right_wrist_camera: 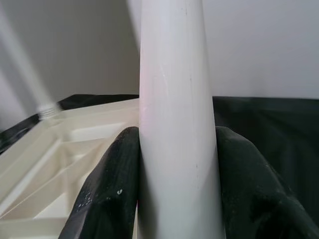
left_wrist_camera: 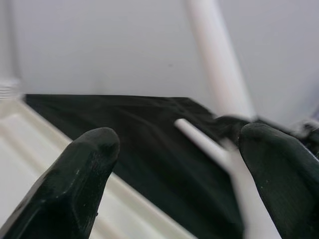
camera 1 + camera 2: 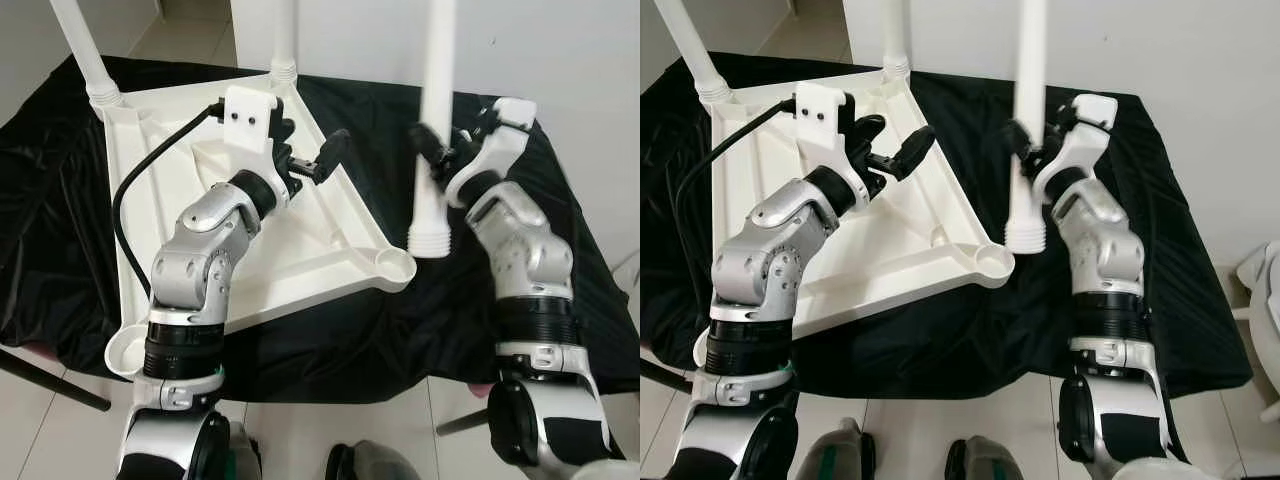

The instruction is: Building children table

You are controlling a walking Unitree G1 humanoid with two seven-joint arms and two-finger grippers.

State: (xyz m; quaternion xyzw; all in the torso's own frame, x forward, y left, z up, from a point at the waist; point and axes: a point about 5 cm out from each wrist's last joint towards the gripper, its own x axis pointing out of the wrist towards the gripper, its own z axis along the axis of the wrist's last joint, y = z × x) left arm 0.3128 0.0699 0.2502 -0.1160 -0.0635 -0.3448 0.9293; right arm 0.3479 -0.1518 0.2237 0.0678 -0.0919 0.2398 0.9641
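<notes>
White plastic table leg [image 3: 436, 130] stands upright at centre right, clamped between the right gripper's [image 3: 432, 148] fingers above the black cloth [image 3: 560, 250], while the left gripper [image 3: 322, 160] hovers spread over the upturned tabletop [image 3: 330, 250].

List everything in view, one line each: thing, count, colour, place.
Tabletop: one, white, lying upside down on the cloth.
Fitted legs: two, white, standing up from the tabletop's far corners.
Loose legs: two, white, one lying on the cloth, the other upright, threaded end hanging beside the near right corner socket.
Cloth: one, black, spread under the tabletop.
Floor: pale tiles, below.
Left pincer: open, above the tabletop.
Right pincer: shut on the upright loose leg.
</notes>
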